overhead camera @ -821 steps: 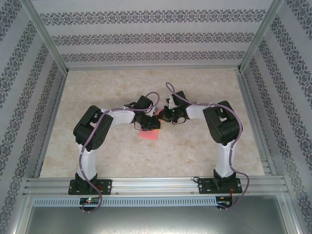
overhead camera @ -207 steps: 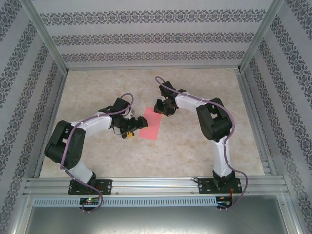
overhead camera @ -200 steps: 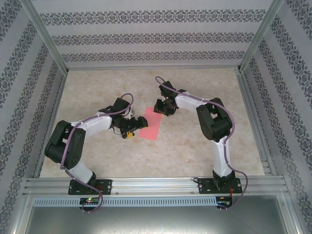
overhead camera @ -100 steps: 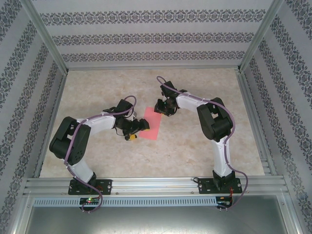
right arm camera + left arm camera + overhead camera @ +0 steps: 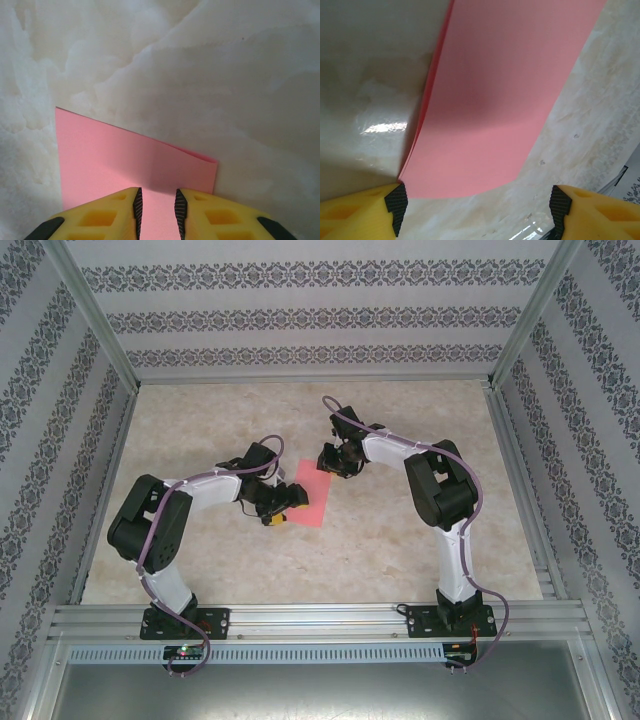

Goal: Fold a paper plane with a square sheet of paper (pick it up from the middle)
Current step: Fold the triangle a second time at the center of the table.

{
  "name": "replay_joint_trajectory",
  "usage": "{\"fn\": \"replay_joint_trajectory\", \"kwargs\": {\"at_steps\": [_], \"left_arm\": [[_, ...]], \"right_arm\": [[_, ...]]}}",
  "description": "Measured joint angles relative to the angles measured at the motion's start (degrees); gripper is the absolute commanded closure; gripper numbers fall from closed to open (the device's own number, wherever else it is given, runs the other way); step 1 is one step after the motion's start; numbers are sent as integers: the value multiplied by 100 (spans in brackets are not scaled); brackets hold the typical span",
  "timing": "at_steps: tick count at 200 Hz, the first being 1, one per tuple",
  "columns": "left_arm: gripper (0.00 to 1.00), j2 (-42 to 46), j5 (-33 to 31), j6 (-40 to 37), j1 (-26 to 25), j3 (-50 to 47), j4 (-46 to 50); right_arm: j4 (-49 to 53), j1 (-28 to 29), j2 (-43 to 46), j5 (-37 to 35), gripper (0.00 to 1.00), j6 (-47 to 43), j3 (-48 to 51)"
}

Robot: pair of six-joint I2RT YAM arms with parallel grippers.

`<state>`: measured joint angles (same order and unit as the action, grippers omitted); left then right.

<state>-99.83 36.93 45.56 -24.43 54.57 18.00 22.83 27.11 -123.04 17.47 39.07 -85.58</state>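
The paper (image 5: 311, 498) lay folded in the middle of the desk (image 5: 420, 550), long axis near-to-far. The left pincer (image 5: 477, 202) gaped wide and empty at its near-left edge. The right pincer (image 5: 156, 205), barely ajar, hovered over its far end.

The folded sheet of paper (image 5: 314, 497) lies on the tabletop (image 5: 250, 565), left end effector (image 5: 285, 506) at its left edge, right end effector (image 5: 333, 464) over its far edge.
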Motion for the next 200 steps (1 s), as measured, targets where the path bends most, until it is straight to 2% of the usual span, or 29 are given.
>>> {"fn": "replay_joint_trajectory", "kwargs": {"at_steps": [64,94,151,200], "left_arm": [[23,-57,17,-2,-37,63,-87],[35,-61,22,-7,-39,98,-116],[48,48,68,26,-39,94,-243],[48,122,125,37,-39,90,-302]], "right_arm": [[-15,0,0,15,72,0,11],[-39,0,0,17,72,0,26],[-42,0,4,17,72,0,26],[-42,0,4,17,72,0,26]]}}
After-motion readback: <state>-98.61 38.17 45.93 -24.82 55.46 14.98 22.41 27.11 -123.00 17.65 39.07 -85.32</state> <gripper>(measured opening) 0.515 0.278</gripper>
